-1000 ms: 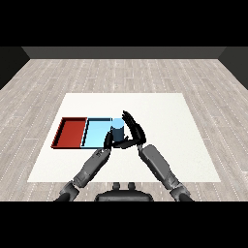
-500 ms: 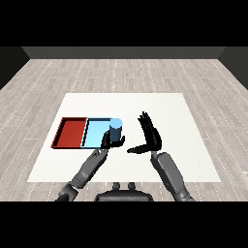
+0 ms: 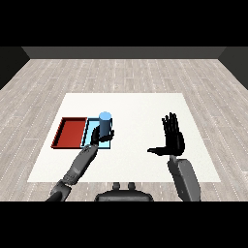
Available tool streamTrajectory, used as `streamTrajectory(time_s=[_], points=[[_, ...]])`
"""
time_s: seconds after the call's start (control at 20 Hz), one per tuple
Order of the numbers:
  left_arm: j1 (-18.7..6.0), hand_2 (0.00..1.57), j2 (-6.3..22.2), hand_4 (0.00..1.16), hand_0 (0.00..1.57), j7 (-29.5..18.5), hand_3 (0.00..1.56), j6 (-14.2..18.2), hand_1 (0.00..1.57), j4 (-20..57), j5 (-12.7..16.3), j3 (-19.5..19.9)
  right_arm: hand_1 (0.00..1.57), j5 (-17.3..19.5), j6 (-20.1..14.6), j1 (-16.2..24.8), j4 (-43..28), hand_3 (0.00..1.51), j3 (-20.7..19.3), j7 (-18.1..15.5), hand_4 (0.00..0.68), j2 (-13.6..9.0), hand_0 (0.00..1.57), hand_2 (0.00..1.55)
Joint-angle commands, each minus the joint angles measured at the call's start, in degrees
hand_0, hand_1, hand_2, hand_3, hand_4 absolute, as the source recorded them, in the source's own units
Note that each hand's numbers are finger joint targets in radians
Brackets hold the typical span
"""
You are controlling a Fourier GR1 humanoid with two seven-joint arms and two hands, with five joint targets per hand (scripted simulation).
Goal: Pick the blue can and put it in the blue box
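Note:
The blue can [image 3: 104, 123] stands upright over the light blue tray [image 3: 91, 127], next to the red tray [image 3: 70, 132]. My left hand [image 3: 100, 137] is curled round the can's lower part, so I cannot tell whether the can's base rests on the tray. My right hand [image 3: 172, 138] is held up over the white table well to the right of the can, fingers straight and thumb stretched out to the left, holding nothing.
The white table [image 3: 135, 109] extends behind and between the hands. The red tray lies against the blue tray's left side, near the table's left edge.
My right hand let go of the can and moved away to the right, opening flat. The can has moved left from beside the blue tray to over it in my left hand.

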Motion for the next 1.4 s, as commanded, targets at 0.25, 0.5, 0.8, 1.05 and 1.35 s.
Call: streamTrajectory(time_s=[0.25, 0.5, 0.8, 1.05, 1.35], points=[[-6.75, 1.57, 10.18, 1.09, 1.57, 6.22, 1.50, -5.65, 1.57, 15.71, 3.01, 10.41, 0.00, 1.76, -1.73, 1.28, 0.55, 0.00, -2.45, -0.91, 0.000, 0.66, 0.00, 0.00], [-14.29, 1.57, 8.89, 1.05, 1.57, 6.21, 1.49, -4.66, 1.57, 30.94, -0.76, 10.89, 0.00, 2.04, 0.67, 0.01, 6.03, 0.00, -3.87, -1.90, 0.000, 0.00, 0.00, 0.00], [-17.34, 1.48, 7.59, 0.97, 1.55, 12.05, 1.38, -1.16, 1.55, 40.29, -4.55, 9.33, 0.00, -0.36, 2.76, 1.58, 9.59, 0.00, -5.70, -3.93, 0.000, 1.35, 0.00, 0.00], [-19.71, 1.30, 4.14, 0.88, 1.38, 16.56, 1.00, -0.16, 1.38, 45.98, -8.16, 6.61, 0.00, -0.34, 1.79, -3.61, 13.06, 0.00, -7.19, -1.31, 0.000, 0.89, 0.00, 0.00], [-16.66, 1.43, 2.13, 0.78, 1.57, 17.28, 0.00, -4.68, 1.57, 47.71, -6.38, 8.87, 0.00, -3.63, 6.31, -1.32, 12.45, 0.00, -9.74, -2.98, 0.000, -0.66, 0.00, 0.00]])
